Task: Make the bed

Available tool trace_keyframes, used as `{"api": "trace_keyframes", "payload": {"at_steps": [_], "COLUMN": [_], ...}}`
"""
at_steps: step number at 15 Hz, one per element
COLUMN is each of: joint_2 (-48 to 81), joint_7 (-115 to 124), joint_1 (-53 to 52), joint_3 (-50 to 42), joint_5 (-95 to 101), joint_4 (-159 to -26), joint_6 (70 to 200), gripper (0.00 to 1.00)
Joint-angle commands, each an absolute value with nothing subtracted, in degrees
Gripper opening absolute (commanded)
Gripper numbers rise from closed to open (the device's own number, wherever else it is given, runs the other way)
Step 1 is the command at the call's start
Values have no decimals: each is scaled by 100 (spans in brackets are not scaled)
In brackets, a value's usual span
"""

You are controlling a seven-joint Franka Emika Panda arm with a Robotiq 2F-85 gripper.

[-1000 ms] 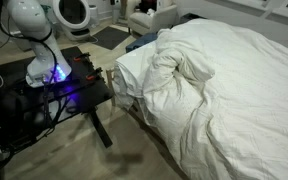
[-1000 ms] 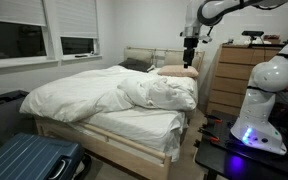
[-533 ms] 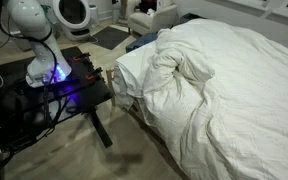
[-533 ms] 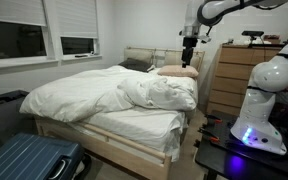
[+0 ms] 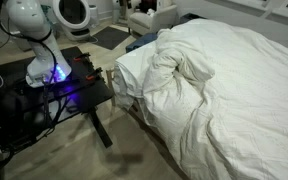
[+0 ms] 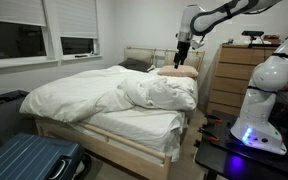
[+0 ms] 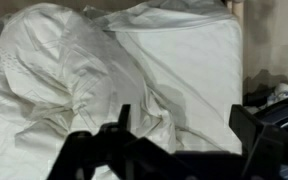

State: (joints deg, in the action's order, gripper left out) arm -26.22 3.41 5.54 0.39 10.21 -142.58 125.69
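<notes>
The bed (image 5: pixel 246 100) fills both exterior views (image 6: pixel 134 125). Its puffy white duvet (image 5: pixel 170 68) is bunched into a wrinkled heap (image 6: pixel 149 92), and the sheet beside it lies bare (image 7: pixel 189 60). In the wrist view the duvet heap (image 7: pixel 69 75) lies below on the left. My gripper (image 6: pixel 181 48) hangs high over the duvet heap and the bare sheet. In the wrist view the gripper (image 7: pixel 184 125) is open and empty, its two dark fingers (image 7: pixel 121 120) wide apart, touching nothing.
A black metal-legged table (image 5: pixel 79 95) with a blue glow carries the robot base (image 5: pixel 34 30) beside the bed. A wooden dresser (image 6: pixel 229 75) stands by the headboard (image 6: pixel 144 57). A blue suitcase (image 6: pixel 34 160) lies at the foot. An armchair (image 5: pixel 154 18) stands beyond.
My gripper has moved a little sideways over the bed. The duvet has not moved.
</notes>
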Motion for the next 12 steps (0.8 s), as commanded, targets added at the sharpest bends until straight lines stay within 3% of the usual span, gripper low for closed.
{"api": "trace_keyframes", "payload": {"at_steps": [1, 12], "joint_2": [-1951, -512], "joint_7": [610, 1508], "joint_1": [908, 1502], "joint_3": [-90, -694], "joint_5": [1537, 2351], "joint_4": [-13930, -13370], "joint_6": [13146, 14849], "gripper": [100, 100]}}
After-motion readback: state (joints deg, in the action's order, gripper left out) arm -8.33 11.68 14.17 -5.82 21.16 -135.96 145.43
